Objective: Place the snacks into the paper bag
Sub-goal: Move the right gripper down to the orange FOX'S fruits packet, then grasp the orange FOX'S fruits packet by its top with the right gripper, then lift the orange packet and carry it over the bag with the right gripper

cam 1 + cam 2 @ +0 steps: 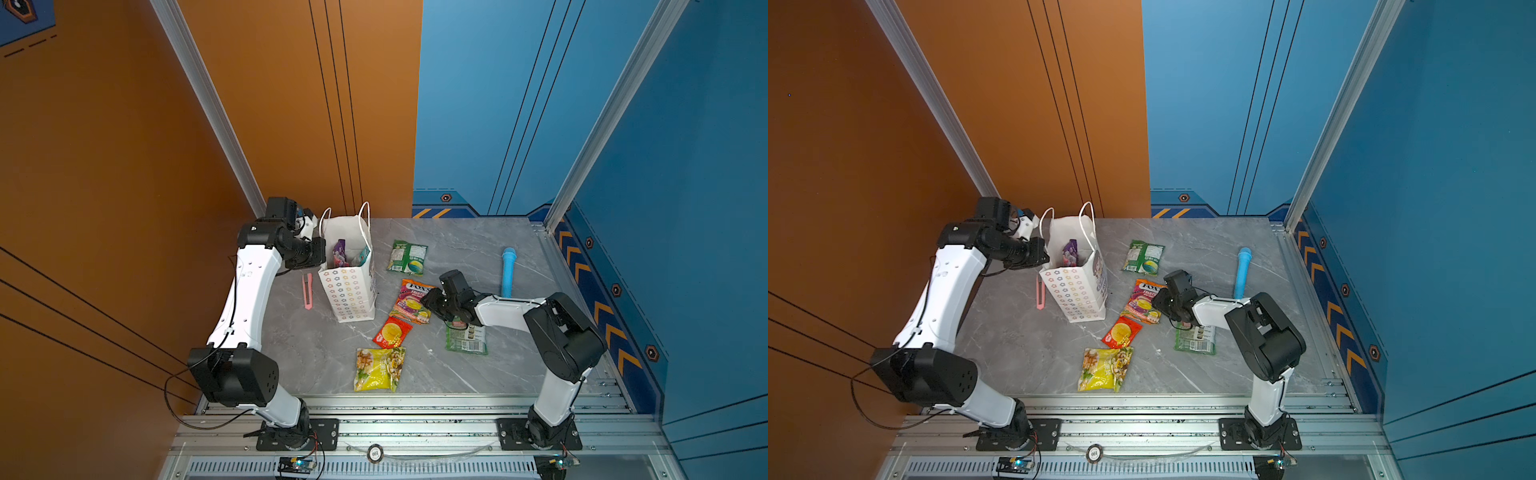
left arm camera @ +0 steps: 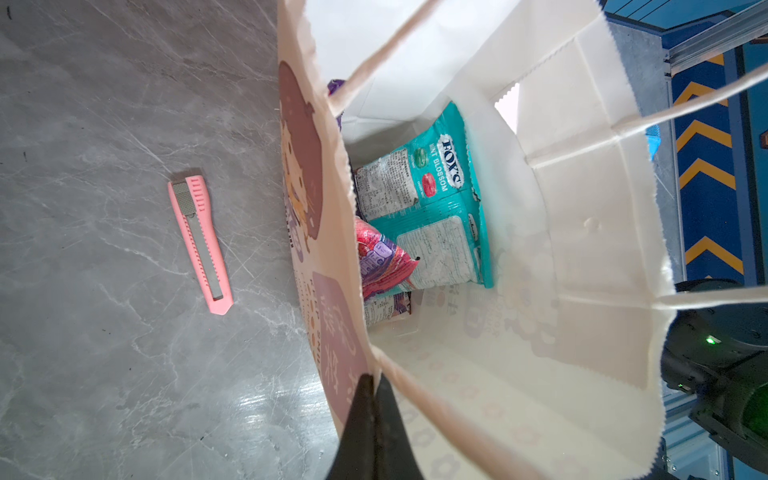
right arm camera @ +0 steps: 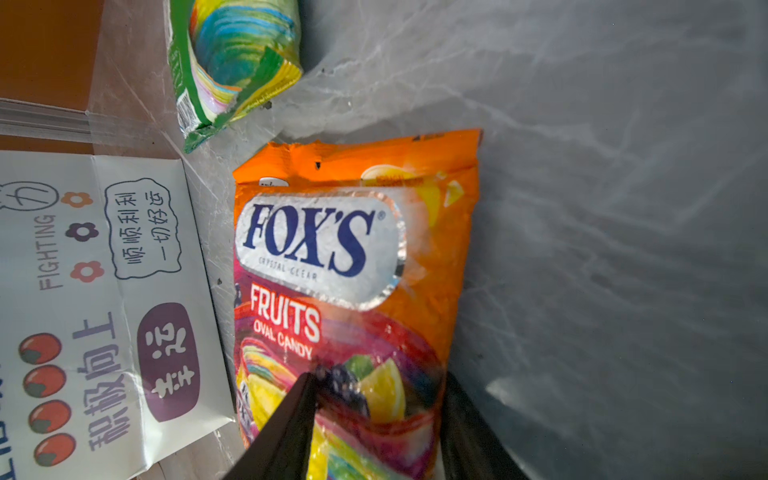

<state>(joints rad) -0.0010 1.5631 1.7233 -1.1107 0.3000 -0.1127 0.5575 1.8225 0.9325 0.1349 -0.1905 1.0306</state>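
The white paper bag [image 1: 349, 291] stands upright at the table's back left. My left gripper [image 2: 374, 386] is shut on its rim, at the left side of the bag's mouth in a top view [image 1: 322, 249]. Inside lie a teal FOX'S packet [image 2: 432, 199], a pink-purple packet [image 2: 378, 262] and a purple one [image 1: 339, 253]. My right gripper [image 3: 379, 386] is open astride the lower part of the orange FOX'S packet [image 3: 357, 249], which lies flat beside the bag [image 1: 411, 301]. On the table are a green packet [image 1: 408, 257], a small red one [image 1: 392, 331], a yellow one [image 1: 379, 369] and a second green packet [image 1: 467, 338] partly under the right arm.
A pink utility knife [image 1: 307, 291] lies left of the bag. A light blue microphone-shaped cylinder [image 1: 508, 272] lies at the back right. Metal rails [image 1: 415, 409] run along the table's front edge, and walls close in the back and sides.
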